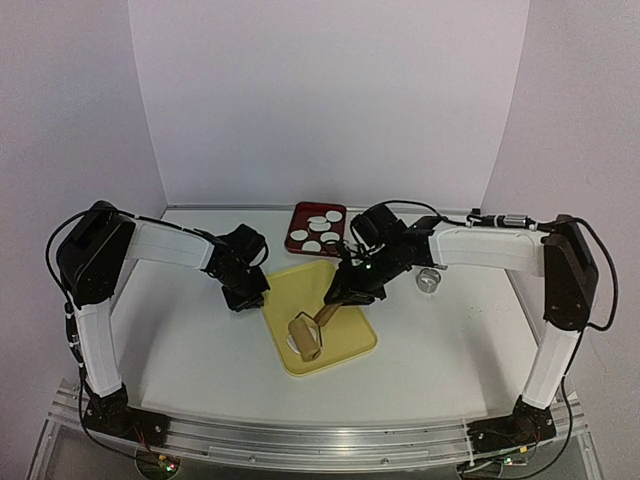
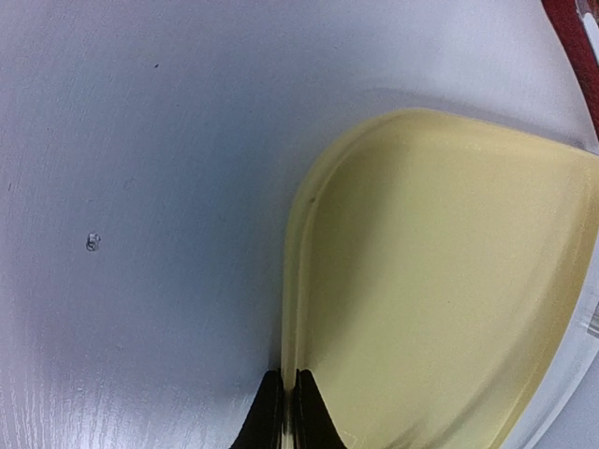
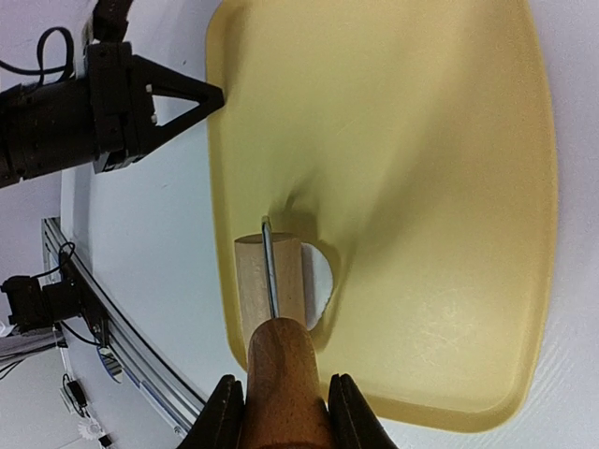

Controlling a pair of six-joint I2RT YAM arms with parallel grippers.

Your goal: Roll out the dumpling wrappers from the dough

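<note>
In the right wrist view I am seeing the roller point(image 3: 276, 332) covering most of the dough point(image 3: 321, 281), only a white sliver showing at lower centre. In the left wrist view the red tray point(image 2: 578, 42) is running off the upper right corner.

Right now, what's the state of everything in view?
Board: flat on the table.
Left hand: shut on the board's rim.
Rolling pin: roller down on the board.
Right hand: shut on the rolling pin's handle.
Dough: flattened patch, partly hidden by the roller.
Wrappers: round discs lying in the red tray.
Ring cutter: on the table, untouched.
</note>
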